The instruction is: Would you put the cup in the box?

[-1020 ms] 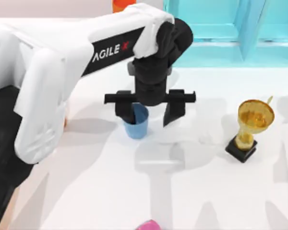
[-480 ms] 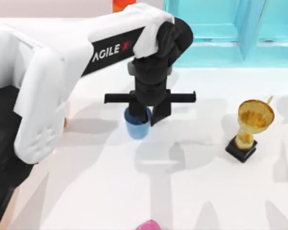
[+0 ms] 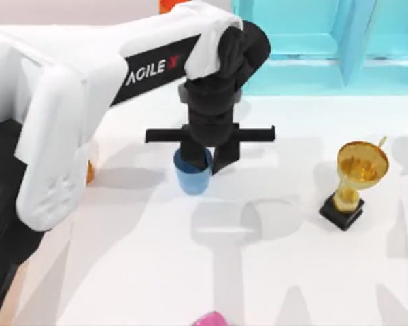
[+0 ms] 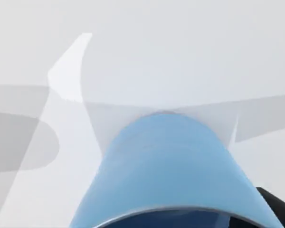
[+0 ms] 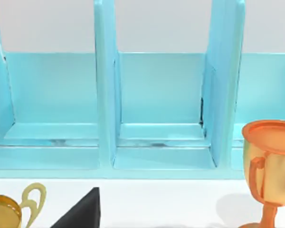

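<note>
The cup (image 3: 192, 178) is a small blue tumbler standing upright on the white table, left of centre in the top view. My left gripper (image 3: 206, 160) comes down on it from above and is shut on it, its dark fingers pinching the cup's right wall near the rim. In the left wrist view the cup (image 4: 171, 171) looms very close, with a dark fingertip (image 4: 277, 209) at its edge. The box is mostly hidden by my arm, at the lower left of the top view.
A gold trophy on a black base (image 3: 353, 178) stands to the right. The cyan shelf frame (image 3: 326, 41) runs along the back; the right wrist view faces it (image 5: 161, 118) with a copper trophy (image 5: 268, 166) beside. An orange bottle (image 3: 171, 5) is at the back, a pink object (image 3: 211, 319) at the front edge.
The left gripper's fingers were spread wide around the cup a second ago and have since shut on it. Arm and cup have now shifted slightly up and left.
</note>
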Robot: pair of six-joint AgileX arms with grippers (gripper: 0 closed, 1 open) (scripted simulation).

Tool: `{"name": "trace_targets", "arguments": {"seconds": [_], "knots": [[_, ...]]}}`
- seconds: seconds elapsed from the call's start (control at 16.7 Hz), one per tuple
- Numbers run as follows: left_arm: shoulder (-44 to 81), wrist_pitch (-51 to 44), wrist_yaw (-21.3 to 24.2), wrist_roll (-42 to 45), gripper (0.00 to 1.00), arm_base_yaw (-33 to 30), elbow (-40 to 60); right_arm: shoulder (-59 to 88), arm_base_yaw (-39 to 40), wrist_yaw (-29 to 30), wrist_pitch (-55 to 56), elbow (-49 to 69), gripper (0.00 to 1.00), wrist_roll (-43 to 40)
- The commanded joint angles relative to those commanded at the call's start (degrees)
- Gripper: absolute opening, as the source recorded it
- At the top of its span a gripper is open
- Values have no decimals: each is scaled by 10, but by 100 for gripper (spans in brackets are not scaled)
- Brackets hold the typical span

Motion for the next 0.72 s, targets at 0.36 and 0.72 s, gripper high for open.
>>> {"name": "trace_targets", "arguments": {"seconds": [0.36,0.72], "knots": [[-111,31,-18,136,0,144,-25,0,0,0,0,0,100,0],[-264,-29,-21,325,0,350,-138,0,0,0,0,0,100,0]]}}
